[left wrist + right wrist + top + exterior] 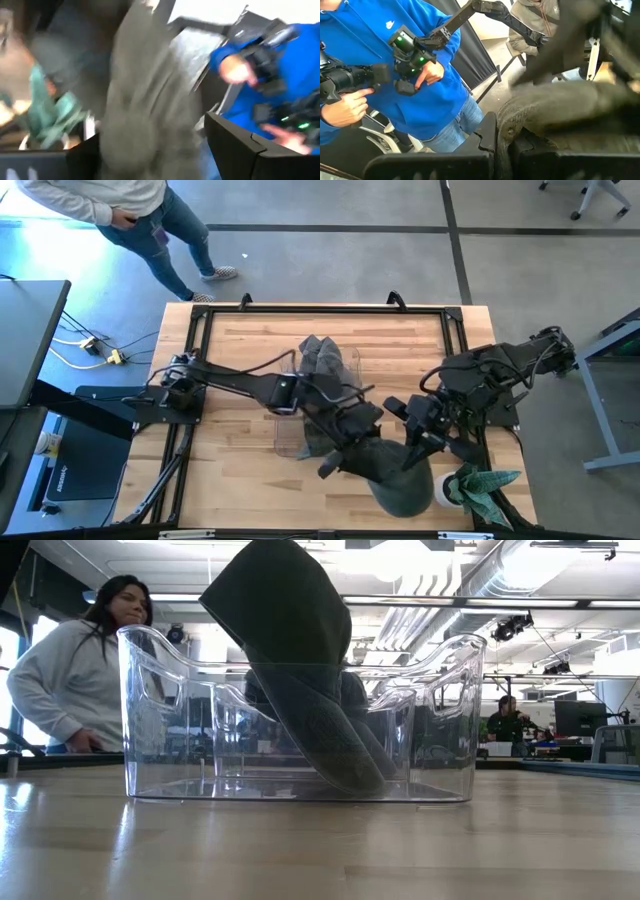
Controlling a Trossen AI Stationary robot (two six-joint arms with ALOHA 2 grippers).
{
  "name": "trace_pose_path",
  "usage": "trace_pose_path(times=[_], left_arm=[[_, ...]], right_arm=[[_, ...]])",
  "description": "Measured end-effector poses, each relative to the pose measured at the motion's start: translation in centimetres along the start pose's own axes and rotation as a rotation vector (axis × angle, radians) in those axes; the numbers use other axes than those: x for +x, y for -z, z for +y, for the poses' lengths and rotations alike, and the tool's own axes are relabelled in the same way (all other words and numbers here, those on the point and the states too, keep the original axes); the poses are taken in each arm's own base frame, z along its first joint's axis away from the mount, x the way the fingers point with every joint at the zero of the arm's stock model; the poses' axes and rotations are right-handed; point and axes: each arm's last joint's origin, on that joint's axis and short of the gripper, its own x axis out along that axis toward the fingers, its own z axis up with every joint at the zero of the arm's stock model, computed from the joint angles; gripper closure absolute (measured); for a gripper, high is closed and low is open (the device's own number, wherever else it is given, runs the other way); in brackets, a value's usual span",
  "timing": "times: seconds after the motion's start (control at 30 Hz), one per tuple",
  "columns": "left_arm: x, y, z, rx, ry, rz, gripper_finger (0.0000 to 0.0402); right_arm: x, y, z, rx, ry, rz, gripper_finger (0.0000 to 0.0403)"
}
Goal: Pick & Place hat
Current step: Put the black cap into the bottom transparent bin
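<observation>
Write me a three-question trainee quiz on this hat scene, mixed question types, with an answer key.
1. True or false: the right gripper is shut on the dark hat.
2. In the high view, what lies inside the clear bin? A) a grey garment B) a cup C) nothing
3. Fill in: the green leafy thing in a white pot sits by the table's ____ edge, on the right arm's side.

Key: 1 true; 2 A; 3 near

The left gripper is closing on that hat.

Two dark arms reach inward to meet near the table's front edge: left hand [335,465] with fingers parted around grey fabric, right hand [412,458] clamped shut on the same fabric.
</observation>
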Motion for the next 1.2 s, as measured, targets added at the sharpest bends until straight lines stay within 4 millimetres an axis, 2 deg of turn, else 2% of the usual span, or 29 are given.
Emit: trace_pose_path(times=[0.1,0.17,0.43,0.53,0.67,0.77,0.87,1.03,1.2], left_arm=[[-0.5,-0.8,-0.7,0.016,0.026,-0.018,0.0201],[-0.3,-0.6,-0.6,0.012,0.029,-0.008,0.0221],[-0.2,-0.4,-0.5,-0.006,0.042,0.004,0.0334],[-0.2,-0.3,-0.5,-0.041,0.043,0.009,0.0385],[-0.2,-0.2,-0.4,-0.097,0.014,0.006,0.0388],[-0.1,0.0,-0.2,-0.137,-0.074,-0.009,0.0396],[-0.2,0.3,0.2,-0.18,-0.2,-0.023,0.0397],[-0.5,0.6,1.2,-0.294,-0.488,-0.129,0.0399],[-0.9,0.4,1.8,-0.386,-0.684,-0.28,0.04]], right_arm=[[0.0,0.1,0.0,0.003,0.0,0.005,0.0403],[0.0,0.1,0.0,0.009,0.001,0.01,0.0403],[-0.1,0.5,-0.1,0.052,0.016,0.047,0.0391],[-0.1,0.5,-0.2,0.114,0.013,0.053,0.0364],[-1.2,0.5,-1.0,0.144,0.011,0.08,0.0301],[-2.8,1.5,-1.4,0.137,0.144,0.139,0.0265],[-4.8,2.9,-0.9,0.066,0.323,0.203,0.0251],[-9.4,4.2,0.7,-0.012,0.566,0.19,0.0252],[-13.2,5.3,2.8,-0.124,0.668,0.129,0.0262]])
